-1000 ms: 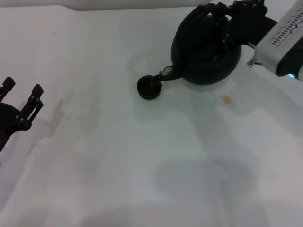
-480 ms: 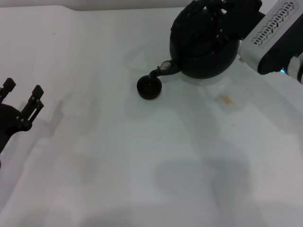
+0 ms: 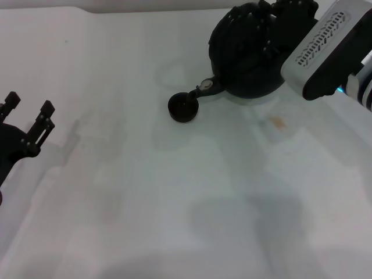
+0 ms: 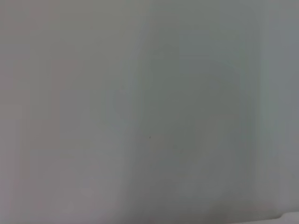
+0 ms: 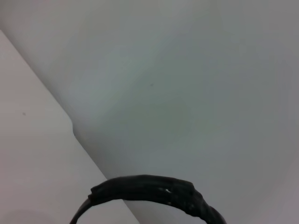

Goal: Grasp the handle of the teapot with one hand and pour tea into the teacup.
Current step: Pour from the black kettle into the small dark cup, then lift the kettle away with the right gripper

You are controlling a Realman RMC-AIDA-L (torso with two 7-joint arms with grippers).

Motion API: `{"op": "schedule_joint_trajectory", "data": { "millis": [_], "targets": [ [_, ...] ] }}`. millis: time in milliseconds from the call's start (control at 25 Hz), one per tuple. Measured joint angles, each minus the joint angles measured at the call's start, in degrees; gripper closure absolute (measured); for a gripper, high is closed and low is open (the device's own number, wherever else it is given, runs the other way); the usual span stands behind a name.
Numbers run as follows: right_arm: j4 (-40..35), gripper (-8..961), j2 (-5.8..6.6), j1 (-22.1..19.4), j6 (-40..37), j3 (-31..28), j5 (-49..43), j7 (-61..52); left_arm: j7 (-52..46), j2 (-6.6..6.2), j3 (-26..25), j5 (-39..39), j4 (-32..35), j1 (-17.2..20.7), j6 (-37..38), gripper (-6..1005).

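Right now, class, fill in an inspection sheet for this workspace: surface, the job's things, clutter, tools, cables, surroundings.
Surface: pale table with faint marks and a small orange stain.
Job's things: black teapot tipped toward the small dark teacup, its spout at the cup's rim; the wrapped handle shows in the right wrist view.
Clutter: nothing seen.
Tools: right tool is at the top of the teapot, fingers hard to make out; left tool is parked at the table's left edge, open and empty.
Cables: nothing seen.
Surroundings: a greyer strip along the far edge; nothing more seen.
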State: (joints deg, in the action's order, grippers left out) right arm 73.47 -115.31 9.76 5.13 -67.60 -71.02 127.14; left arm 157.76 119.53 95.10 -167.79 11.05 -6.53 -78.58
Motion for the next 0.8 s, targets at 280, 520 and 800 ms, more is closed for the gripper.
{"op": "schedule_joint_trajectory", "data": {
  "millis": [280, 520, 800],
  "targets": [
    [0.29, 845, -0.01, 0.12, -4.1, 2.77, 0.01, 3.07, -0.01, 0.0, 0.0, 0.0, -0.01, -0.22, 0.22, 293],
    [0.36, 846, -0.01, 0.21, -5.08, 3.68, 0.01, 3.96, -0.01, 0.07, 0.0, 0.0, -0.08, -0.23, 0.28, 293],
    [0.36, 846, -0.05, 0.34, -5.13, 3.7, 0.01, 3.98, -0.01, 0.09, 0.0, 0.0, -0.16, -0.29, 0.36, 293]
  ]
}}
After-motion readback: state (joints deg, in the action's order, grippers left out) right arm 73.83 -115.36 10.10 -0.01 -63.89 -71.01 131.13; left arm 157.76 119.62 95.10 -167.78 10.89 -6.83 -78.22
